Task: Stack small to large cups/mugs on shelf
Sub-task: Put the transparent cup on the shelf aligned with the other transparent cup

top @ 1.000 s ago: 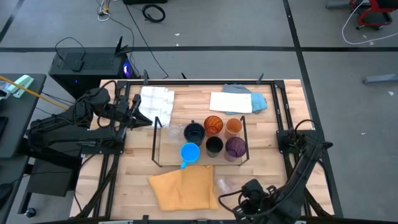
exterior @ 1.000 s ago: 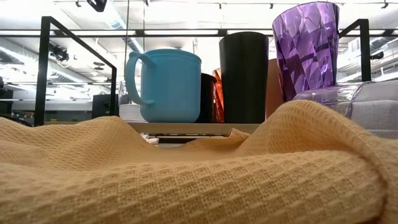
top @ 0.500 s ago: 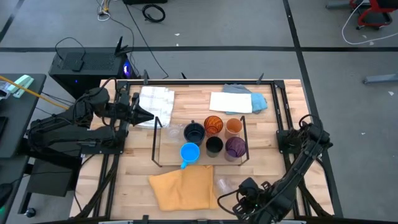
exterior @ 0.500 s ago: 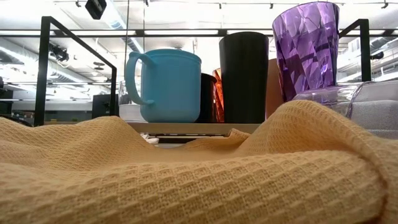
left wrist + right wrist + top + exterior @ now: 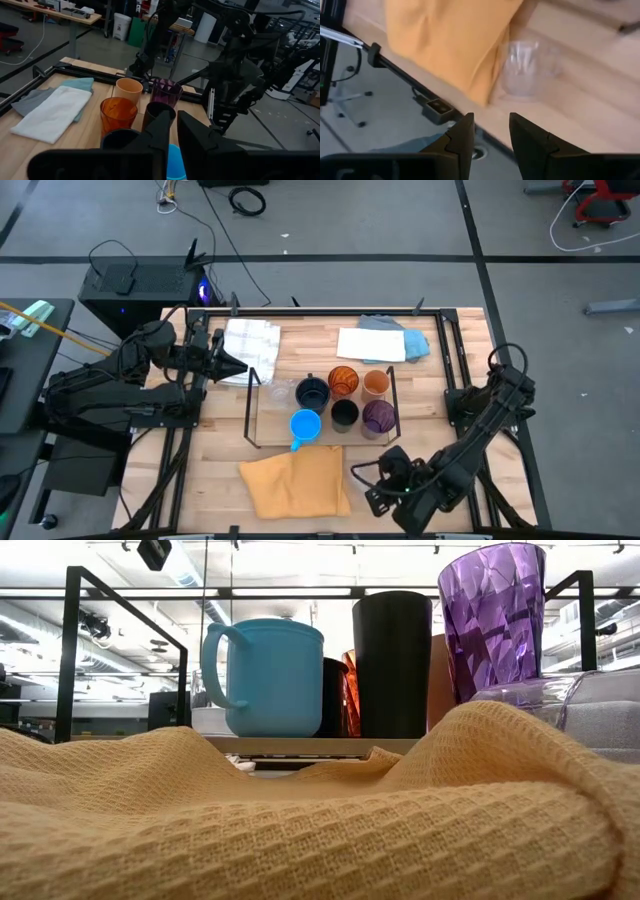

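Observation:
The shelf (image 5: 268, 420) stands mid-table and carries several cups: a navy mug (image 5: 312, 393), two orange cups (image 5: 343, 380) (image 5: 376, 383), a black cup (image 5: 344, 413), a purple cup (image 5: 378, 417) and a bright blue mug (image 5: 305, 425). A small clear glass (image 5: 522, 67) stands on the tabletop beside the yellow cloth, near the front edge. My right gripper (image 5: 490, 125) hovers open above the table's front edge, pointing steeply down, short of this glass and touching nothing. My left gripper (image 5: 174, 116) hangs level at the shelf's left end (image 5: 243, 366), shut and empty.
A crumpled yellow cloth (image 5: 295, 480) lies in front of the shelf and fills the low view's foreground (image 5: 300, 820). White cloths (image 5: 250, 338) (image 5: 370, 345) and a blue one (image 5: 412, 342) lie at the back. The table's front edge and black frame (image 5: 435, 105) run just below my right gripper.
My right gripper has moved toward the table's back, slightly left and a little down, nearing the clear glass, and has tipped less steeply. My left gripper has rolled about its own axis while staying in place. The cups have not moved.

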Robot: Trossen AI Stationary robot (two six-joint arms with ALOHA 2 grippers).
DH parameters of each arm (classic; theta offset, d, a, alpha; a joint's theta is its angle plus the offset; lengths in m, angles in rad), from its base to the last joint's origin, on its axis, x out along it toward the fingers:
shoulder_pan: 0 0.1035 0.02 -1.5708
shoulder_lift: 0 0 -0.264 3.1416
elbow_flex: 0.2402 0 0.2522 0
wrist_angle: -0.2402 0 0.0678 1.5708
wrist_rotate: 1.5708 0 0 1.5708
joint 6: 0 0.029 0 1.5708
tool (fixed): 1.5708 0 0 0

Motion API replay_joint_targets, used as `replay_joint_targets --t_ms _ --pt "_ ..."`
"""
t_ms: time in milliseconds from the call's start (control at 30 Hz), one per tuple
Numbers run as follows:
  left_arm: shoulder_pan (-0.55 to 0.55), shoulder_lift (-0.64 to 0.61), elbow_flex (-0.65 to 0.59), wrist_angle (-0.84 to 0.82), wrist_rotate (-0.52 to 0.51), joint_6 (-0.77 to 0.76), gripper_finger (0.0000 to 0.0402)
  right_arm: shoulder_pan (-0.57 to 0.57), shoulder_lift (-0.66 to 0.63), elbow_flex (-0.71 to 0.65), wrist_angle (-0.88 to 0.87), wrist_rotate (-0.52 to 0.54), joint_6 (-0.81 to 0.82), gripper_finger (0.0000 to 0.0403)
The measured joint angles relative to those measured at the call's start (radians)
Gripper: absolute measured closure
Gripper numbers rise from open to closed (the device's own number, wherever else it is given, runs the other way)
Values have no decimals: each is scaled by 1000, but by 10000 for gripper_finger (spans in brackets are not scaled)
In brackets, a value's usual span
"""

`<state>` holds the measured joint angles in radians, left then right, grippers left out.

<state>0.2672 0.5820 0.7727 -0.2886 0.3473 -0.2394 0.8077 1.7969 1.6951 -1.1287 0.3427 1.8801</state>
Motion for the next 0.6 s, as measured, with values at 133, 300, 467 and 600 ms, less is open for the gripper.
replay_joint_targets --t_ms 133,300,467,600 --pt "0 0 0 0 0 16 354 -28 10 0 50 -54 59 272" --pt "0 0 0 -1 0 29 356 -54 31 0 33 -83 125 261" --pt "0 0 0 -1 0 46 362 -67 35 0 29 -85 124 258" --pt "0 0 0 -2 1 53 360 -66 35 0 56 -87 64 261"
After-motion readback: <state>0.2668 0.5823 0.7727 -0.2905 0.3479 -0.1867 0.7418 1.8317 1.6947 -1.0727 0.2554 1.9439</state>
